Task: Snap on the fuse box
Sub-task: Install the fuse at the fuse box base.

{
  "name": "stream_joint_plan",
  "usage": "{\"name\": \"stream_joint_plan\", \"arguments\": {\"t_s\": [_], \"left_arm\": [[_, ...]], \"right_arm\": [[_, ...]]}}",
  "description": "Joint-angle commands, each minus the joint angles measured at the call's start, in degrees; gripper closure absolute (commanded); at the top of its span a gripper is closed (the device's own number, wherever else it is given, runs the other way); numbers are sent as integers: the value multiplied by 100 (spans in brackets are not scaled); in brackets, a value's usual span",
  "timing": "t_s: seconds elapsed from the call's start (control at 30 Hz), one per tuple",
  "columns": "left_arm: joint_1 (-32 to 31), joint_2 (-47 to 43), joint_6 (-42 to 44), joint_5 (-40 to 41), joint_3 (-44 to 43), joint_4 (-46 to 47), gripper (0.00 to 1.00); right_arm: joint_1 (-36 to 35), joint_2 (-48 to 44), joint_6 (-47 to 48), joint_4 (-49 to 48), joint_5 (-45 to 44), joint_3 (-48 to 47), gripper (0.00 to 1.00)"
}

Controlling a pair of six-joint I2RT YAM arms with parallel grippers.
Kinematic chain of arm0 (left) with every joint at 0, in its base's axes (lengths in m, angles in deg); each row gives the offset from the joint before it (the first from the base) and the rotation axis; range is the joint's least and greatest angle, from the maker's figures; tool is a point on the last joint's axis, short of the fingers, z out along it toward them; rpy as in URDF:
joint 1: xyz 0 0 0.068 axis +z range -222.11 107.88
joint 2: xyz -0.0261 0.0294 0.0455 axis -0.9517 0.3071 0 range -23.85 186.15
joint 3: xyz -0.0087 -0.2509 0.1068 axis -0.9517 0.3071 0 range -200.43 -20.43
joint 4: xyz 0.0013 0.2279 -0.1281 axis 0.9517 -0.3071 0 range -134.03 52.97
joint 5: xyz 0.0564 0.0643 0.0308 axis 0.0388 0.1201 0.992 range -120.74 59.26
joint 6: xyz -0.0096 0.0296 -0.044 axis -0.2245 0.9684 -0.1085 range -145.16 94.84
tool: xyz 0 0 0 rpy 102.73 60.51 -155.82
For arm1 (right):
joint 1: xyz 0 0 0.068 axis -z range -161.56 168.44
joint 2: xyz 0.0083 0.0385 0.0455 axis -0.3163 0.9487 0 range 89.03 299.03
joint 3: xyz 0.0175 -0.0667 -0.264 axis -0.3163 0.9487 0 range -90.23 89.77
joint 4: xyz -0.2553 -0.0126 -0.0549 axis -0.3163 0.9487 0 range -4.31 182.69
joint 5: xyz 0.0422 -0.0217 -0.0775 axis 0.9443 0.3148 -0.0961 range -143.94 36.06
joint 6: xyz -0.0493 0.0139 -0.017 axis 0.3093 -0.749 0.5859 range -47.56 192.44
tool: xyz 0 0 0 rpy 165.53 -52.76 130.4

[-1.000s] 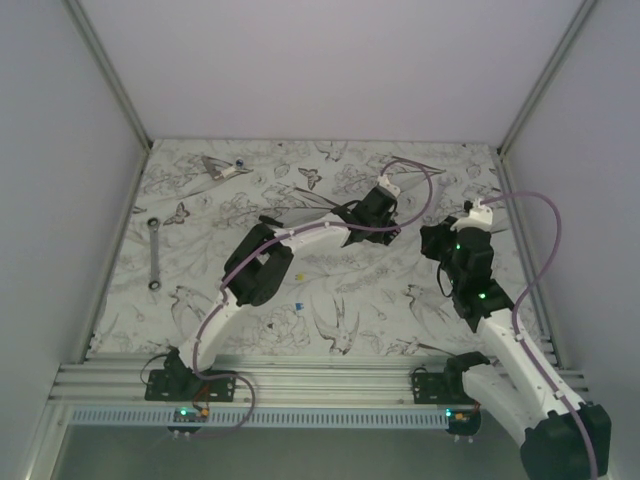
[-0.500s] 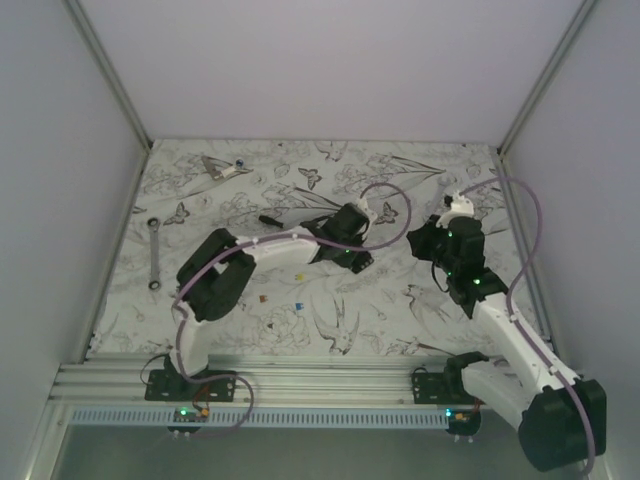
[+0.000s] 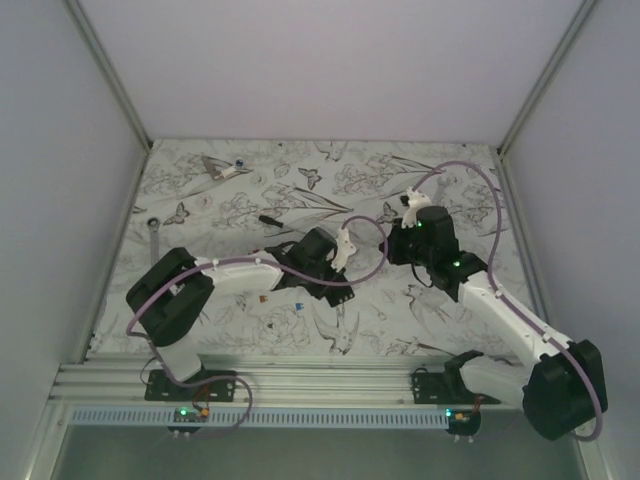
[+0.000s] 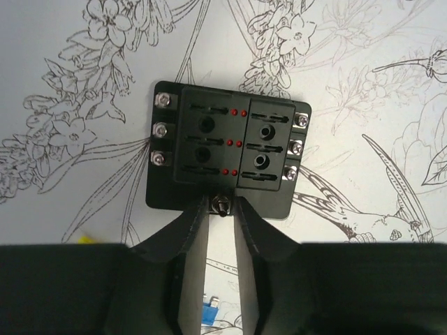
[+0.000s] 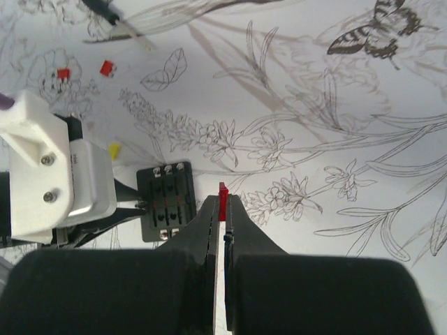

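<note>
The fuse box [image 4: 223, 157] is a black block with red dots down its middle, lying flat on the patterned table. My left gripper [image 4: 221, 209] straddles its near edge, its fingers opening around a small metal stud there. The box also shows in the right wrist view [image 5: 166, 202], just left of my right gripper [image 5: 223, 209], with the left gripper's white body beside it. My right gripper is shut on a small red fuse [image 5: 223, 193] that sticks out past its tips. In the top view the left gripper [image 3: 350, 255] and the right gripper [image 3: 392, 245] are close together at mid-table.
Loose fuses lie about: red ones [image 5: 63, 73], a yellow one [image 5: 114, 150], and a blue one [image 4: 211, 307] under the left fingers. A black-handled screwdriver [image 3: 270, 219] lies behind the left arm. A wrench [image 3: 152, 225] is at the left edge and a metal part [image 3: 222, 166] at the back left.
The left arm has drawn back toward the near left, its elbow swinging left. The right gripper has moved left and inward, ending close to the left gripper.
</note>
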State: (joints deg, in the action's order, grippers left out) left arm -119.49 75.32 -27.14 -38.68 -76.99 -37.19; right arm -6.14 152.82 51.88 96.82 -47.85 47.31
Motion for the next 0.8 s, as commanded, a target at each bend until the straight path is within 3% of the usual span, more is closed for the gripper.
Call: {"name": "stream_joint_plan", "arguments": {"t_s": [0.0, 0.13, 0.23, 0.6, 0.77], "left_arm": [[53, -288, 209, -158, 339, 377, 69], [94, -614, 59, -96, 580, 597, 50], [113, -801, -270, -91, 733, 642, 46], [488, -1544, -3253, 129, 1224, 667, 58], [703, -1564, -4260, -30, 1373, 676, 58]], "right_arm": [[-217, 175, 232, 404, -13, -317, 100], [-507, 474, 306, 635, -188, -542, 100], [-802, 782, 331, 826, -273, -772, 100], [-1870, 2254, 428, 1899, -1228, -1969, 100], [-2159, 2814, 399, 2372, -1552, -2366, 100]]}}
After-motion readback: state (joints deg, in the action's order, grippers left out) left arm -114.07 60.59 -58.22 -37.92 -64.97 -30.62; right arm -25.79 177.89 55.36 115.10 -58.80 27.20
